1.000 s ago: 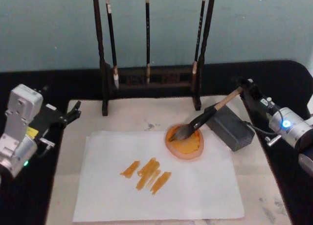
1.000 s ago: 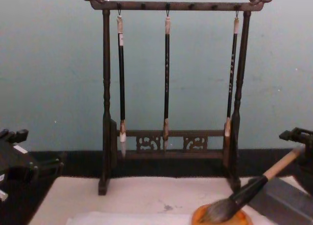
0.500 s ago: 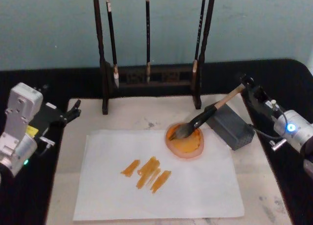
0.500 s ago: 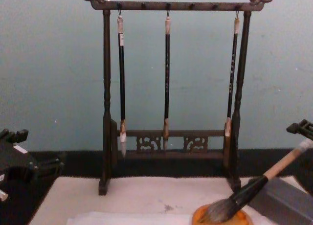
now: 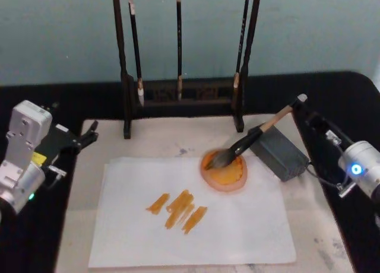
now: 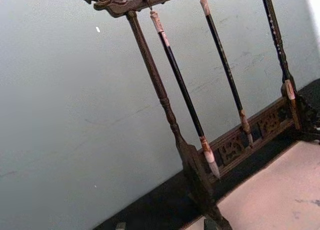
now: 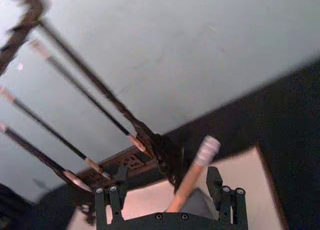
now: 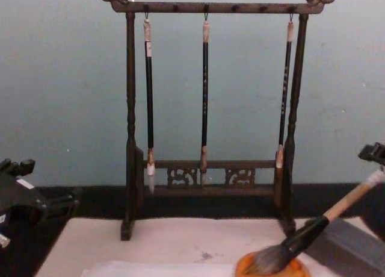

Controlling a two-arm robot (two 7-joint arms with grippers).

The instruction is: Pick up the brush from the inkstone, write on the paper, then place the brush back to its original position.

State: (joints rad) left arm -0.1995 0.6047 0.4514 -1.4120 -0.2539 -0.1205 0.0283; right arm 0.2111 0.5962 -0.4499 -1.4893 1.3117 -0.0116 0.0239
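Brush (image 5: 252,136) sits back at its rest: bristles in the orange inkstone (image 5: 224,174), handle leaning up and right across the grey block (image 5: 279,154), end cap free in the air. We read that prop as deliberate, since it keeps wet bristles off the paper (image 5: 193,216). Nearest us, the paper carries orange strokes (image 5: 178,210), so writing looks done. Right gripper (image 5: 317,126) is just right of the end cap, apart from it; in the right wrist view its fingers (image 7: 215,182) stand spread either side of the handle, holding nothing. Left gripper (image 5: 86,135) is parked at the mat's left edge; its fingers are open. Farthest back, the brush rack (image 5: 184,95) holds three thin brushes.
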